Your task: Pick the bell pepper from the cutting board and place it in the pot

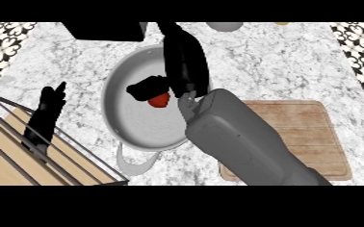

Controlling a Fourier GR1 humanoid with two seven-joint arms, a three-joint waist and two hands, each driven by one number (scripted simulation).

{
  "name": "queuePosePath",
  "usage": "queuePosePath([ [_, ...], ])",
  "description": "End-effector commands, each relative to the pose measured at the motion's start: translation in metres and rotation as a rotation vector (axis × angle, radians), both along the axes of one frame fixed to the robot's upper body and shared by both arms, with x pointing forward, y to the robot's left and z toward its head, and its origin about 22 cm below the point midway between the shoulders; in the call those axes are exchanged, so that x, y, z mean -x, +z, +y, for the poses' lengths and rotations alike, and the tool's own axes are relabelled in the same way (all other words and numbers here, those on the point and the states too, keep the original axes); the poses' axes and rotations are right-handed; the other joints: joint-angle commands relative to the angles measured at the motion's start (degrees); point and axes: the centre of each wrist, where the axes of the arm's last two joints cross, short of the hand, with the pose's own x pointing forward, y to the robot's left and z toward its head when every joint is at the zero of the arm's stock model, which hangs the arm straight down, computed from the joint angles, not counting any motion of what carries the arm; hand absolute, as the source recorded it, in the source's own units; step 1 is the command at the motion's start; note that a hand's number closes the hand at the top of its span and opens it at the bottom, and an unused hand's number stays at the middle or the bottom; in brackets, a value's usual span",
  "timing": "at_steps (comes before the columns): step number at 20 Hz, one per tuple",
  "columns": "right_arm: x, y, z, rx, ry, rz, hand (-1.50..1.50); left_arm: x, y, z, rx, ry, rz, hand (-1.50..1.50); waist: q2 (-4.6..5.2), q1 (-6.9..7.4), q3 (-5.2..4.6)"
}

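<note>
The bell pepper (161, 100) sits pinched in the right hand (153, 87) over the pot (142, 130), off the cutting board (313, 134), while the left hand (44, 118) rests spread at the left.

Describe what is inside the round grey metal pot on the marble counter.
Inside the round grey metal pot, the red bell pepper shows beneath the black right hand, whose fingers curl round it. The hand covers most of the pepper and part of the pot's floor.

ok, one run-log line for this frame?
phase: place | right robot hand: over pot, fingers curled on red bell pepper | cutting board: bare | left robot hand: open, resting at left
</note>
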Motion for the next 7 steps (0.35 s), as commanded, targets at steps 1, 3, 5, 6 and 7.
queuePosePath([
  [1,-0.001,0.001,-0.01,-0.201,-0.065,-0.078,-1.5,-0.012,0.017,0.016,-0.014,0.021,-0.041,0.0,-0.29,-1.14,0.59],
  [3,-0.005,-0.016,-0.023,-0.241,-0.14,-0.11,-1.5,0.001,0.006,0.006,-0.015,0.015,-0.043,0.0,-0.46,-1.46,0.6],
  [5,-0.006,-0.012,-0.036,-0.275,-0.172,-0.114,-1.5,-0.005,0.025,0.013,-0.037,0.019,-0.06,0.0,-0.65,-2.07,0.62],
  [6,-0.004,-0.017,-0.046,-0.276,-0.184,-0.124,-1.5,0.005,0.018,0.012,-0.011,0.031,-0.045,0.0,-0.71,-1.95,0.62],
  [7,-0.01,-0.017,-0.06,-0.3,-0.207,-0.145,-1.5,-0.004,0.02,0.02,-0.016,0.042,-0.052,0.0,-0.54,-2.24,0.61],
])
